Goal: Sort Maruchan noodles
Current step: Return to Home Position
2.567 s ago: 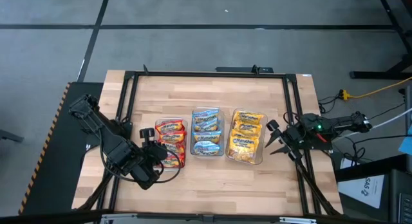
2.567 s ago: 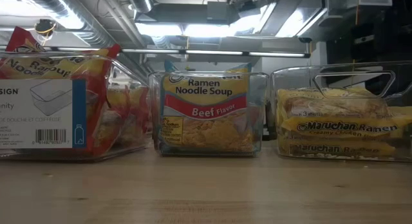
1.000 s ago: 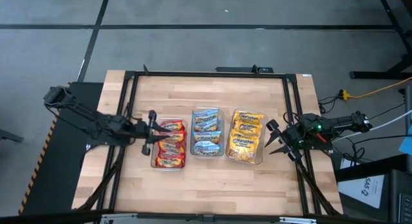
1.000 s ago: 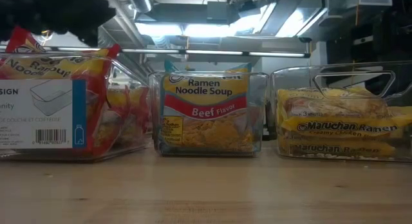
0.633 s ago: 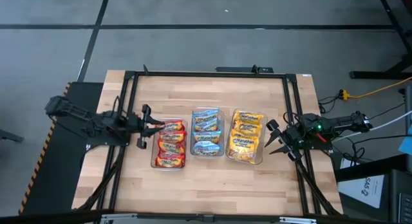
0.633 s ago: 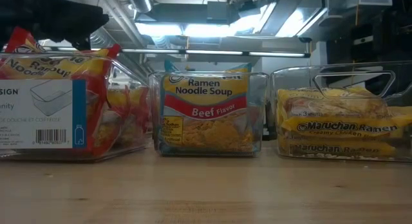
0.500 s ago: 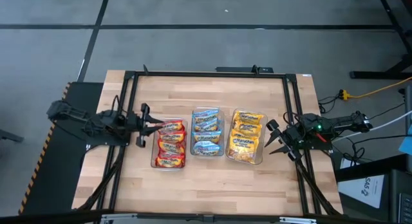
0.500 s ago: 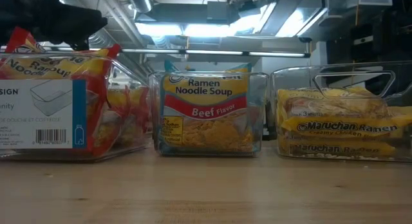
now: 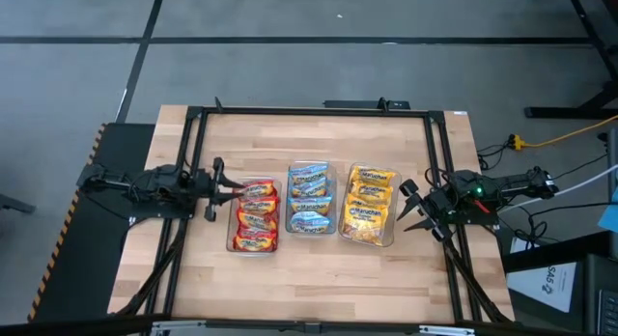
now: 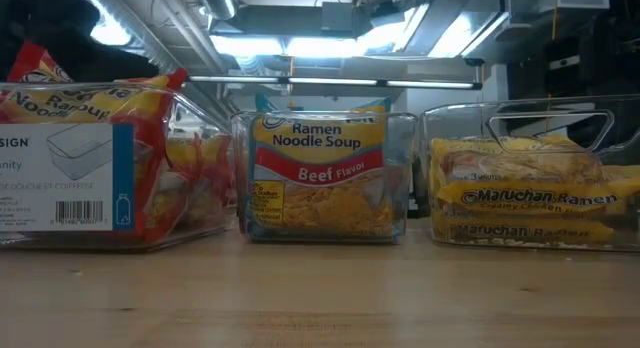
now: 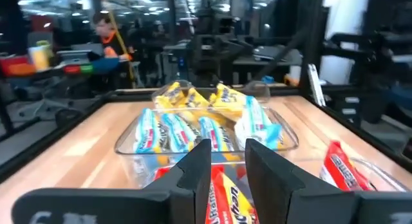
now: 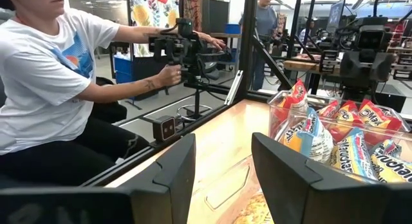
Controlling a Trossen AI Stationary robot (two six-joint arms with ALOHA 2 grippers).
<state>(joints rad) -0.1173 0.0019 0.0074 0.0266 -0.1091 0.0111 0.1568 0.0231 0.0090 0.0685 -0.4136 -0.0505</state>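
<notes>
homing seems in hand: packets [image 9: 311,203] binned, left gripper [image 9: 214,189] at their 9 o'clock, right gripper [image 9: 409,206] at 3, jaws apart, empty; next, park.

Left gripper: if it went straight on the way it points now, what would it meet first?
Most likely the red noodle packs in the left bin, just ahead of the open left gripper. Its height is unclear; it might skim over them.
</notes>
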